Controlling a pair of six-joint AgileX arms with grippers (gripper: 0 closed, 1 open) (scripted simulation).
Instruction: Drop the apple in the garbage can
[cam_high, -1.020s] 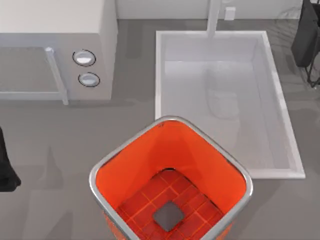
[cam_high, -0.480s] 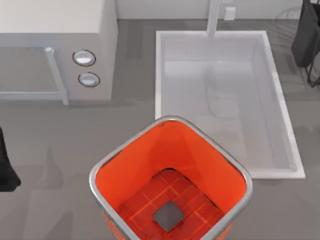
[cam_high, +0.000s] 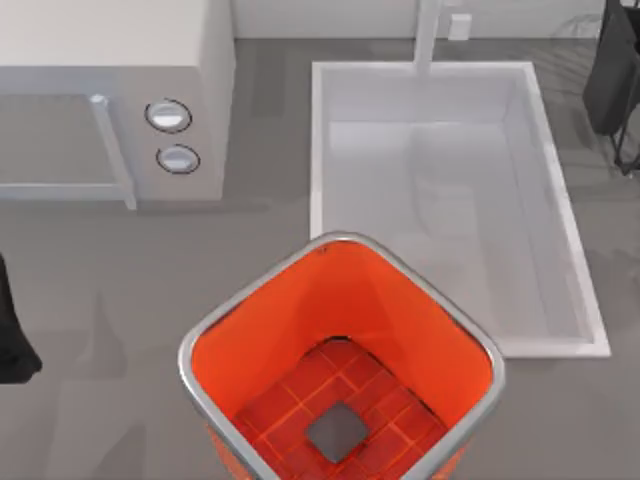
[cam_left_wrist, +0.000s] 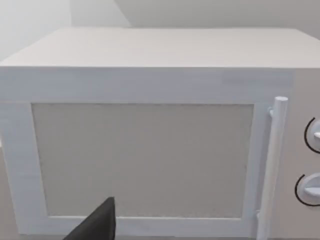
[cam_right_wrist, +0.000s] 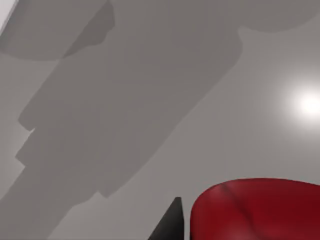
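Observation:
The garbage can (cam_high: 205, 330) stands at the front middle of the table, orange-red inside with a silver rim and a grey square on its gridded floor. The apple (cam_right_wrist: 260, 212) is a dark red round shape close to the right wrist camera, right beside the dark tip of my right gripper (cam_right_wrist: 172, 225), above a grey surface. My right arm (cam_high: 620, 80) is at the far right edge of the table. My left arm (cam_high: 12, 330) stays parked at the left edge. My left gripper (cam_left_wrist: 97, 225) is open and faces the microwave door.
A white microwave (cam_high: 110, 90) with two knobs and a bar handle stands at the back left. A white sink basin (cam_high: 560, 200) with a faucet lies at the back right, just behind the can. Grey counter lies between them.
A faint shadow on the sink floor has faded. The can and my left arm have not moved.

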